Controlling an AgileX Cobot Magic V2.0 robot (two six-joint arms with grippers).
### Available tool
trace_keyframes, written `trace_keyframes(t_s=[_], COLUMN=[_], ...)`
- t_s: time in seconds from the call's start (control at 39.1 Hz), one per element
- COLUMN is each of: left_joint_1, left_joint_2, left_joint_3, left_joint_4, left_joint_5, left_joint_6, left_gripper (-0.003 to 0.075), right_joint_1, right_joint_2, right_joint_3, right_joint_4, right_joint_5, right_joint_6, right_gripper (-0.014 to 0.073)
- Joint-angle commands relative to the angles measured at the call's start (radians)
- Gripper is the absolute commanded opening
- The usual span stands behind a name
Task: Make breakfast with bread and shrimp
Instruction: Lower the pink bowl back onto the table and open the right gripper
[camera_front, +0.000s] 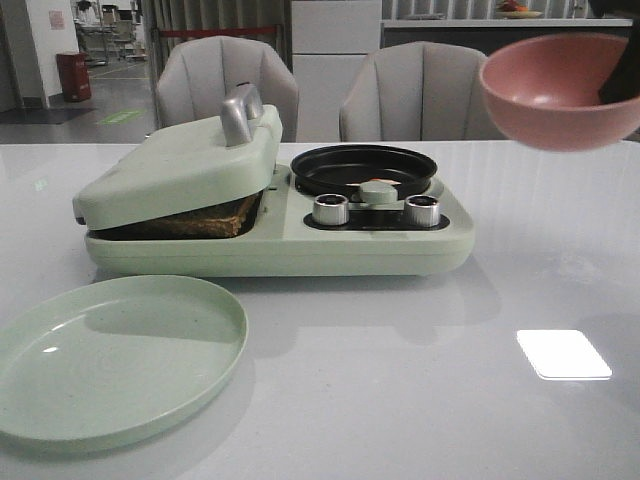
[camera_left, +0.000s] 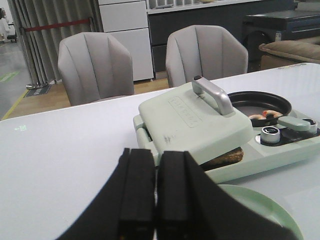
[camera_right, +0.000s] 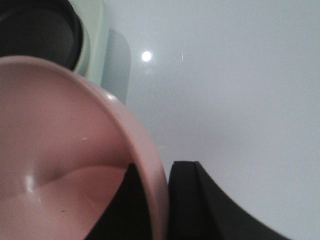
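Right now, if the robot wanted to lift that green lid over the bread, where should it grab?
By the silver handle on top of the lid, coming down from above. It arches clear of the lid, leaving a gap for a finger, whereas the lid itself looks too broad and flat to pinch.

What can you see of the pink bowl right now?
The pink bowl is a smooth, matte, plastic-looking round bowl, empty inside. It hangs tilted in the air, above the table and to the right of the black pan, its opening turned toward the camera. The right gripper pinches its rim, one finger inside, one outside. Nothing else touches it.
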Motion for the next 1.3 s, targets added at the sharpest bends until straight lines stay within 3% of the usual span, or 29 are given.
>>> trace_keyframes(t_s=[0.0,0.43,0.64,0.97,1.28], left_joint_1=[-0.007,-0.007,-0.007,-0.007,-0.007], left_joint_2=[0.011,0.011,0.011,0.011,0.011], left_joint_3=[-0.026,-0.026,-0.026,-0.026,-0.026], left_joint_4=[-0.007,-0.007,-0.007,-0.007,-0.007], left_joint_5=[-0.076,-0.076,-0.076,-0.076,-0.076], left_joint_6=[-0.013,-0.013,-0.013,-0.013,-0.013], left_gripper=[0.0114,0.0114,0.0114,0.0114,0.0114], right_joint_1=[-0.008,-0.008,-0.008,-0.011,-0.011], right_joint_2=[0.025,0.186,0.186,0.186,0.116], right_joint_3=[-0.023,-0.023,-0.023,-0.023,-0.026], right_joint_4=[0.022,0.019,-0.056,-0.117,-0.130], right_joint_5=[0.030,0.033,0.020,0.037,0.052], right_joint_6=[-0.001,-0.001,-0.001,-0.001,0.000], right_gripper=[0.0141,0.0141,0.0147,0.0350,0.0367])
